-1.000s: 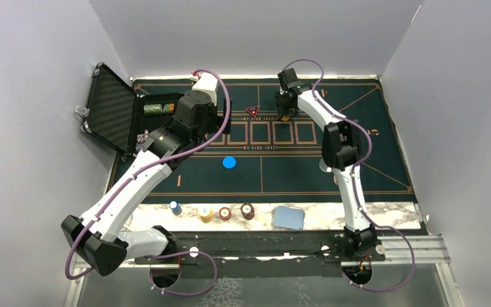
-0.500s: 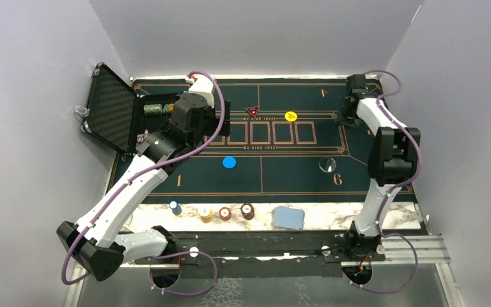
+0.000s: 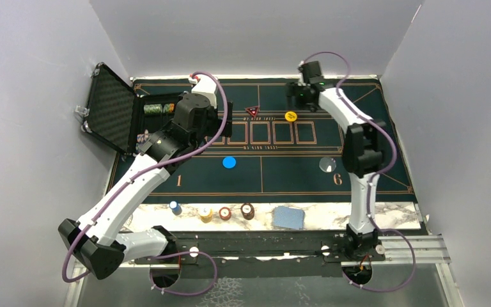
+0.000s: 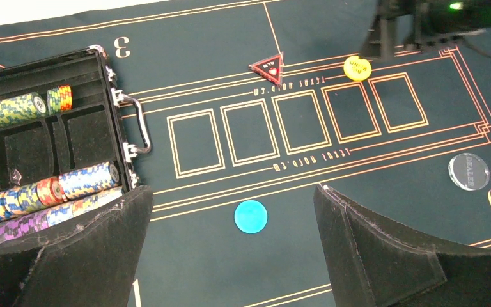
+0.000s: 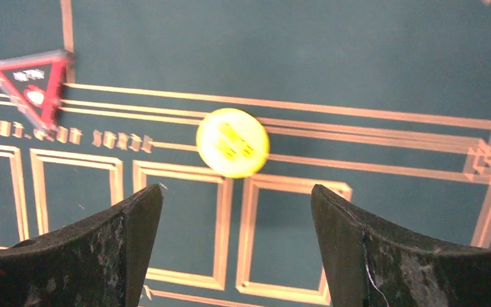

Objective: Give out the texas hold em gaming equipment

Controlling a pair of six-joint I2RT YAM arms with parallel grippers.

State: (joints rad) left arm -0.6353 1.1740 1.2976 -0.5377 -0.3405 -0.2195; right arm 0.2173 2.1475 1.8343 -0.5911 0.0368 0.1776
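Right gripper [image 3: 297, 101]: second ago down over yellow disc [image 3: 290, 116], hiding it. Half second ago swung far off to its right, well apart from disc, disc left bare on orange line. Now back, hovering just beyond disc, not touching. Jaws apart, nothing between; in wrist view disc lies just ahead of fingertips, centred on gap. Right elbow [image 3: 364, 147] moved aside: clear disc [image 3: 327, 164], earlier partly under it, now fully exposed. Left arm [image 3: 134, 185] shifted slightly.
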